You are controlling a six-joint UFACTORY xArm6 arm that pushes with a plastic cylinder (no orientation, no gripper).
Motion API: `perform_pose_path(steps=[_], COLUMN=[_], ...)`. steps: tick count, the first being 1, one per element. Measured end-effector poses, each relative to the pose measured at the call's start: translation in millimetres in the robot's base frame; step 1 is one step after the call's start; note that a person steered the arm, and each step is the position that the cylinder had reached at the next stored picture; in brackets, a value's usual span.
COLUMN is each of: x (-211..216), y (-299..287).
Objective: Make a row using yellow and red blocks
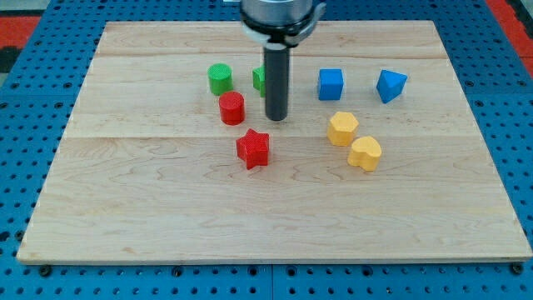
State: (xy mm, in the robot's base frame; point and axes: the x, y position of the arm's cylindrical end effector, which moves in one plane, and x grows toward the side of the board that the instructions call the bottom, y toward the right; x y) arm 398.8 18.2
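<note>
Camera view showed the wooden table [275, 217] lying on a blue pegboard [25, 125], with my tip [276, 118] standing on the wood a little above the table's middle. No claw was fitted: the arm ended in the bare dark rod, so nothing was open, closed or gripped.

From my tip, the red cylinder [231, 108] sat at nine o'clock, near but apart from the rod. The red star [253, 148] lay at about seven o'clock, a short way below the cylinder and not touching it. The yellow hexagonal block [342, 128] sat at about three to four o'clock, and the yellow heart-shaped block [365, 153] lay just past it at four o'clock, the two yellows touching or very nearly so.

A green cylinder [219, 78] stood at ten o'clock. A second green block [259, 79] was half hidden behind the rod, so its shape could not be told. A blue cube [331, 84] sat at two o'clock, and a blue angular block [391, 85] lay farther out the same way, nearer the table's right edge.

All blocks kept well away from every table edge. The widest open wood stretched across the whole lower part of the table, below the red star and the yellow heart; open strips also ran down the left and right sides.
</note>
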Motion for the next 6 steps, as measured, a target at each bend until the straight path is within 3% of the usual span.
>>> perform_pose_path(steps=[2,3,4,5,6], x=[0,42,41,-25,-32], y=[-106,-173,-241,-225,-147])
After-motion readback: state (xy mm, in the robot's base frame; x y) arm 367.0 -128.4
